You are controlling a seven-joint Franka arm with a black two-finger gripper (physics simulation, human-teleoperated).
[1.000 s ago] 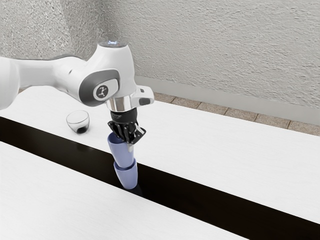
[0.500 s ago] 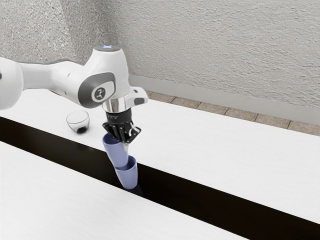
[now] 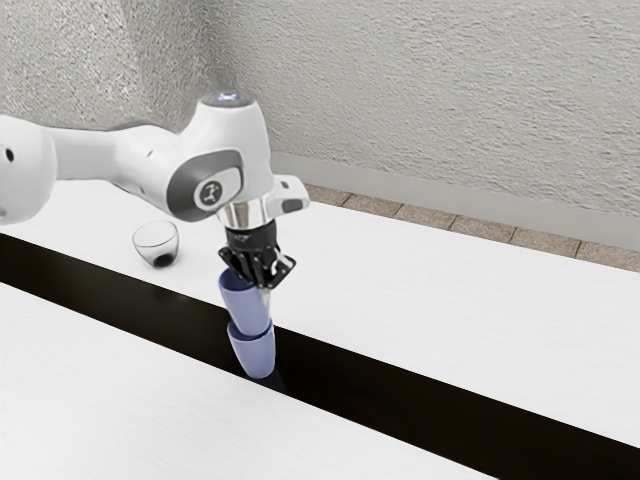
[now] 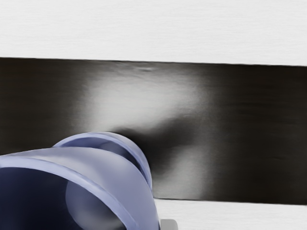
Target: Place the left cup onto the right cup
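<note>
The stacking looks nearly done. The lower cup point(image 3: 254, 352), a lilac-blue tumbler, stands upright on the black strip point(image 3: 430, 405) that runs across the white table point(image 3: 470, 290). The upper cup point(image 3: 243, 303), its twin, sits base-down in the lower cup's mouth, directly above the black strip. About its lower third is sunk inside, and the rest stands clear, leaning slightly from upright. The gripper point(image 3: 262, 276) hangs over the black strip at the upper cup's rim. Its black fingers are drawn narrow and appear to pinch the cup's wall at the lip, one inside and one outside, so I judge the cup to be gripped, not freed. In the wrist view the upper cup point(image 4: 72, 191) looms just beneath the hand. The rim of the lower cup point(image 4: 134, 152) peeks out from behind it, against the black strip's glossy surface. A small glass bowl point(image 3: 156, 243) rests on the white top beyond the black strip's far edge, well apart from the cups and no part of this job. By my reading, what remains is to let the upper cup settle square in its seat, open the fingers, and lift the hand straight up without dragging the rim. The slight lean suggests the pair could tip if the release is sideways or hurried.
</note>
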